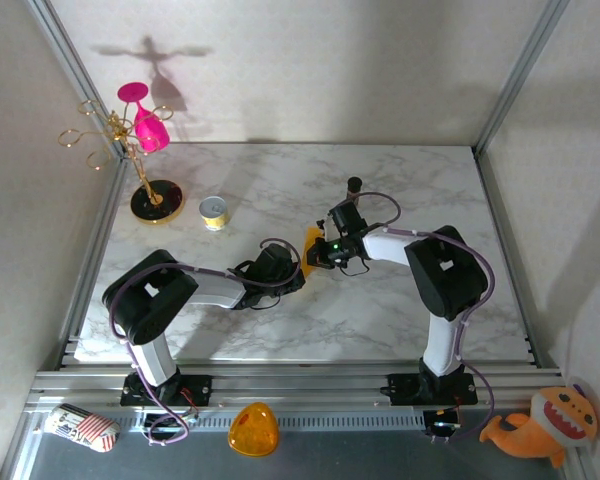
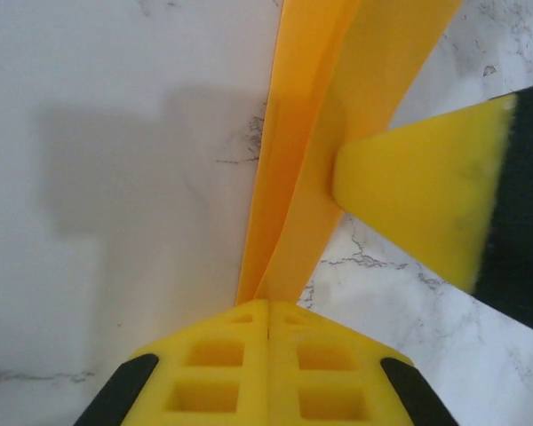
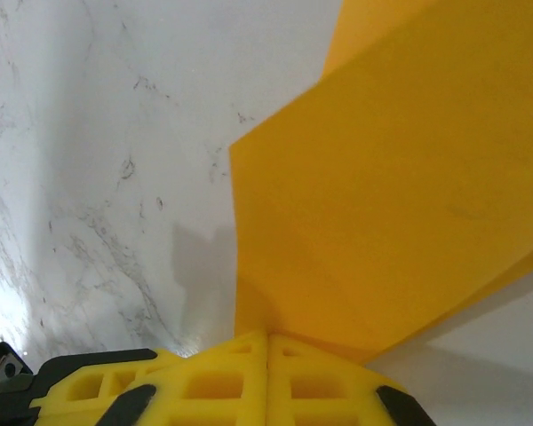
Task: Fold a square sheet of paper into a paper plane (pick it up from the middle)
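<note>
- Both arms meet over the middle of the white marble table (image 1: 280, 190). Between them is the thin matte orange-yellow sheet of paper (image 1: 311, 241), folded into a narrow, layered strip.
- Left gripper (image 2: 268, 306): its yellow fingers are pressed flat together, clamped on the near end of the sheet of paper (image 2: 320, 133). The layers run straight out from the fingertips, so the long axis lines up with this gripper's own reach.
- From above, the left gripper (image 1: 292, 268) sits at the strip's near-left end. The paper points off toward the far edge, leaning a touch right.
- Right gripper (image 3: 266, 335): closed tight too, pinching an edge of the sheet of paper (image 3: 391, 204), which fans up and to the right from the tips.
- In the left wrist view, one of the right arm's yellow fingers (image 2: 417, 204) comes in from the right and touches the strip's face. It crosses the long axis a little way out from the left grip.
- So there are two grips close together, crossing at an angle, with the right gripper (image 1: 318, 250) just beside the left on its far-right side.
- Shadows on the marble suggest the paper hangs off the surface; whether its far end touches, I cannot tell.
- My read is that the coming move turns on that crossing. The left holds the spine, and the right can work a flap sideways off it. A tug along the axis risks a slip or a tear.
</note>
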Action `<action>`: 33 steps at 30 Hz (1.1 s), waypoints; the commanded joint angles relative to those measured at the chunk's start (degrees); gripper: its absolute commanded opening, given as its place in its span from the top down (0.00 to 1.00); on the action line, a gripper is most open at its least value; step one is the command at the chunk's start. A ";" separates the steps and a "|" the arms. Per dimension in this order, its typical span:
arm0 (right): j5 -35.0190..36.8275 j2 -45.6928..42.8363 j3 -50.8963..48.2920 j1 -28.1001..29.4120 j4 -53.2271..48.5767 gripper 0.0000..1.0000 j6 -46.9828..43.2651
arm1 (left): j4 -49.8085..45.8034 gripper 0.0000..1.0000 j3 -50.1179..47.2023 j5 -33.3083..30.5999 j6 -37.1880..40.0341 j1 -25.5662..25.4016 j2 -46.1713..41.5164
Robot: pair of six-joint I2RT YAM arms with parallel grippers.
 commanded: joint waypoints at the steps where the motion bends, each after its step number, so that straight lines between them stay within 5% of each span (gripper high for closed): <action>1: -1.88 1.53 1.78 0.38 1.23 0.93 -0.27 | -1.57 1.00 -0.67 -0.71 -0.65 0.42 1.09; 18: 4.50 5.62 1.99 0.59 -4.61 0.92 -0.67 | -0.42 0.99 2.54 1.29 0.44 1.12 -3.72; 33: 2.61 4.73 2.24 0.55 -4.26 0.92 0.38 | -1.01 1.00 3.90 1.14 -1.43 1.83 4.14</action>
